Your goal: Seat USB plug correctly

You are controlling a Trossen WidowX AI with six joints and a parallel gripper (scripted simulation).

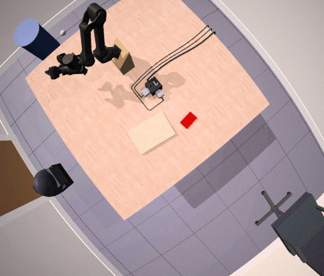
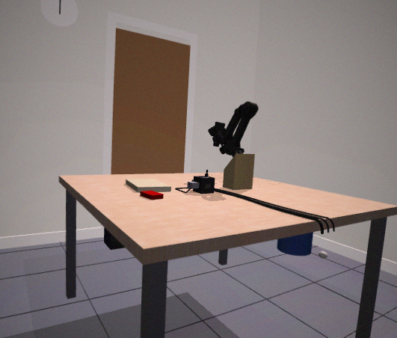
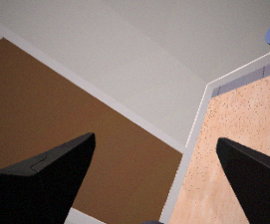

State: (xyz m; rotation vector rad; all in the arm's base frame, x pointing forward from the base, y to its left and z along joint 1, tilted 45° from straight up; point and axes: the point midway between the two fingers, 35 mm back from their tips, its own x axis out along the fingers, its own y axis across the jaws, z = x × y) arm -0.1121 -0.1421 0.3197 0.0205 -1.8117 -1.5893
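The claw (image 1: 54, 65) (image 2: 213, 137) (image 3: 154, 141) is wide open — nothing between its fingers — and raised above the table (image 1: 100, 159) (image 2: 212, 220). The plug (image 1: 155, 82) (image 2: 207, 173) stands upright on top of the power cube (image 1: 152, 88) (image 2: 203, 185), well apart from the claw and lower than it — toward the lower right in the top view. How deep it sits, and which way round, I cannot tell. The wrist view shows neither plug nor cube.

2 pale plugs (image 1: 160, 93) (light grey) touch the black power cube (image 1: 152, 87) (image 2: 203, 185).
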